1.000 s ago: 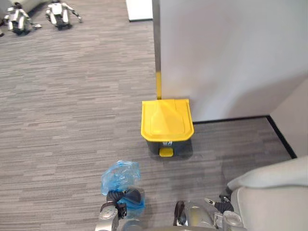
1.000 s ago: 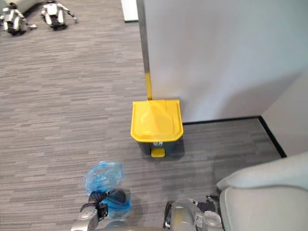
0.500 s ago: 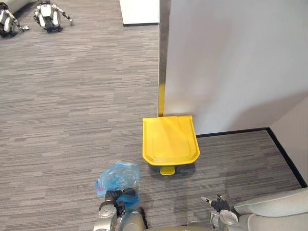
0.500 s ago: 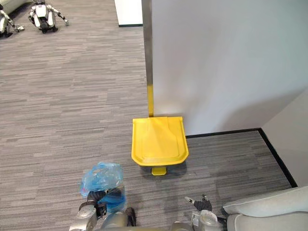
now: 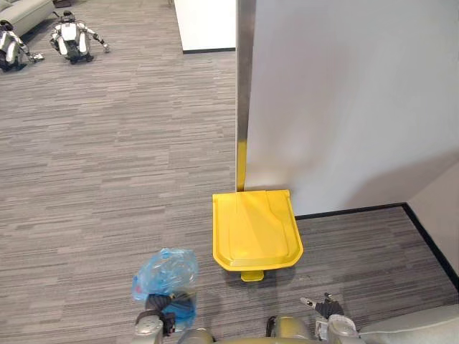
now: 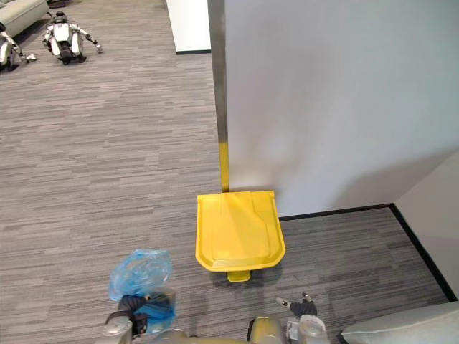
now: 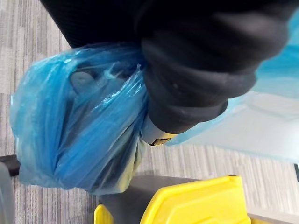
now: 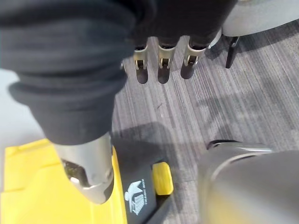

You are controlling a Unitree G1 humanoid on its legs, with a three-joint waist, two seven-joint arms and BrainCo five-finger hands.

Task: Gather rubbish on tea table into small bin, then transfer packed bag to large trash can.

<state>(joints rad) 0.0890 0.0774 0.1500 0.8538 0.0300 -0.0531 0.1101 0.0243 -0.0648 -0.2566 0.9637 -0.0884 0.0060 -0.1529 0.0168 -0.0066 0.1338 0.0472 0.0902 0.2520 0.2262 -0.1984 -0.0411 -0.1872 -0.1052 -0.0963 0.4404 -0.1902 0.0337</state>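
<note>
A large trash can with a closed yellow lid [image 5: 254,229] and a yellow foot pedal [image 5: 251,275] stands on the carpet against the foot of a white wall. A packed blue plastic bag [image 5: 165,274] hangs to its left, a little above the floor. My left hand [image 5: 153,324] is shut on the bag's gathered neck. In the left wrist view the bag [image 7: 79,121] bulges past the hand [image 7: 196,70], with the lid's edge [image 7: 196,205] close below. My right hand [image 5: 326,309] hangs open near the can's right front. Its fingers [image 8: 161,60] are straight and hold nothing.
A white partition wall with a metal post [image 5: 245,86] rises behind the can. Two small robots [image 5: 72,39] lie on the carpet far to the left. A grey seat [image 5: 412,331] sits at the lower right, and its leg [image 8: 231,51] stands near my right hand.
The whole picture has shifted: the camera has moved, and the can is now seen more from above. The blue bag stays in my left hand. The right hand still hangs open.
</note>
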